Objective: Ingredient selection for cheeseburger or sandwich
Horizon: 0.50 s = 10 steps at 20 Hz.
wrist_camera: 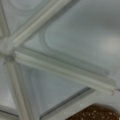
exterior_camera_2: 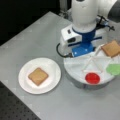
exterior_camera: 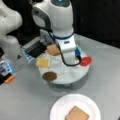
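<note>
White paper plate (exterior_camera: 58, 108) at a front view's bottom, holding one brown toast square (exterior_camera: 77, 114), cut off by the lower edge there; same plate (exterior_camera_2: 53, 75) and toast (exterior_camera_2: 38, 76) whole on the grey worktop (exterior_camera_2: 32, 42) in a front view's left half.

White round tray (exterior_camera: 72, 76) behind it, split by raised ribs into wedge compartments. One piece per wedge: second toast square (exterior_camera: 53, 49), yellow cheese square (exterior_camera: 42, 62), dark brown patty (exterior_camera: 49, 76), red disc (exterior_camera: 85, 61). From the opposite side, that toast (exterior_camera_2: 111, 48) at the tray's (exterior_camera_2: 75, 72) far right, green leaf piece (exterior_camera_2: 114, 69) just below it, red disc (exterior_camera_2: 92, 78) near the front rim; cheese and patty hidden there behind the arm.

Low over the tray's middle, the arm's white and blue wrist (exterior_camera: 65, 43), blocking the centre in both front views. End effector itself not seen; open or closed impossible to tell. In the wrist view, only ribs (wrist_camera: 62, 70) meeting at a hub, bare wedge floors, and a speckled brown edge of the patty (wrist_camera: 95, 113) at the bottom. No stack on the plate beyond the single toast.
</note>
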### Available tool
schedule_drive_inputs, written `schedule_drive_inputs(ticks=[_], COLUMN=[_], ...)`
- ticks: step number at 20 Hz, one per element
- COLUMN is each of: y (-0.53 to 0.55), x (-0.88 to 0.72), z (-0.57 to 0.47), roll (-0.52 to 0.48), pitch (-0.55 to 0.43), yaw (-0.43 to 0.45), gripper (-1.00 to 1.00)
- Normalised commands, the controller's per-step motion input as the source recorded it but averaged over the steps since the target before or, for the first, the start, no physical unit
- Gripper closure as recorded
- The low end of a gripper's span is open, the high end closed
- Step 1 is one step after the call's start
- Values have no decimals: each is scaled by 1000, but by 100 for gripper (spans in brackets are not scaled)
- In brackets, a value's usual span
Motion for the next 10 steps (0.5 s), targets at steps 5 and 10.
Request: schedule_drive_inputs(ticks=[5,10], y=[-220,-241], x=[22,-43], z=[177,46], roll=[-149,30], pitch=[-72,-54], yaw=[-541,-714], gripper=[-100,-100])
